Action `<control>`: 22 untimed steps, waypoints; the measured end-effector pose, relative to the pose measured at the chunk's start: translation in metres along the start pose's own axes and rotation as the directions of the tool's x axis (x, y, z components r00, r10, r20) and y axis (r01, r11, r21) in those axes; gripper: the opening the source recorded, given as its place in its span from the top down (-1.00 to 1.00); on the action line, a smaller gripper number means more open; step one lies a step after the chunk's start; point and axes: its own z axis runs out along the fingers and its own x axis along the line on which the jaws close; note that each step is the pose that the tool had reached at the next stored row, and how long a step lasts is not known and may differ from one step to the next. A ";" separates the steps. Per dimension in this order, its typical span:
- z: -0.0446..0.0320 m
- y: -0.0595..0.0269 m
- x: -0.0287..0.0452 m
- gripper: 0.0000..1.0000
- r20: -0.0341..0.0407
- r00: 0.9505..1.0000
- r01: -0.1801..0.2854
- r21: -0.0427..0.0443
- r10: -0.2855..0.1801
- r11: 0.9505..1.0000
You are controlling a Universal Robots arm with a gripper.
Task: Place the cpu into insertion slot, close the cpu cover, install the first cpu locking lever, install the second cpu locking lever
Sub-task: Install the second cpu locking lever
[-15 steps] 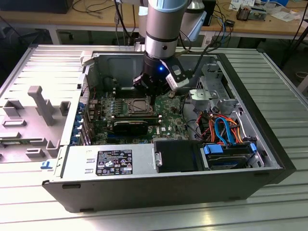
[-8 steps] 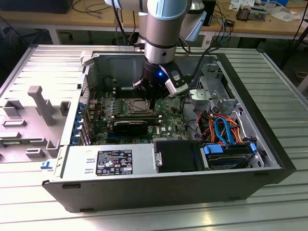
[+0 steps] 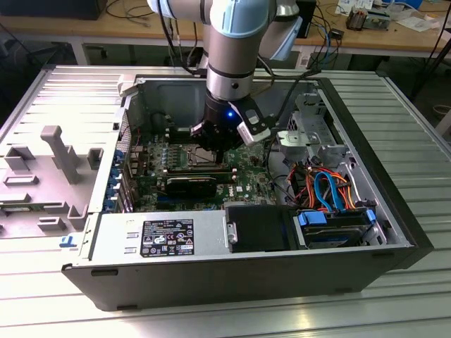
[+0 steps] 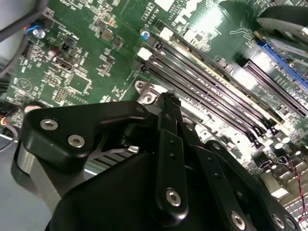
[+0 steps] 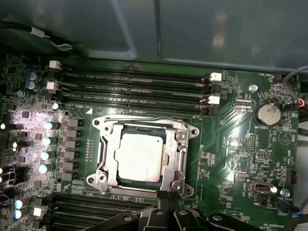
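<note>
Beside the cpu cover (image 5: 142, 156), closed over the cpu (image 5: 139, 156): gripper (image 5: 165, 196), jaws together; lever work needs steady, level pressing.

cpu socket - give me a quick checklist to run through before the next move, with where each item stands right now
1. The cpu sits in the socket, silver top up: ok.
2. The cpu cover is down around the chip, its window framing it: ok.
3. Locking levers latched along the socket's sides: cannot tell.
4. The hand is at the socket's edge, fingertips together, holding nothing that shows: ok.
5. The arm is lowered into the open case over the motherboard in the exterior view, away from the orange and blue cables: ok.
6. Memory slots beside the socket look undisturbed: ok.
</note>
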 end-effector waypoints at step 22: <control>0.0044 -0.0324 0.0206 0.79 0.014 1.000 0.009 -0.128 -0.008 0.992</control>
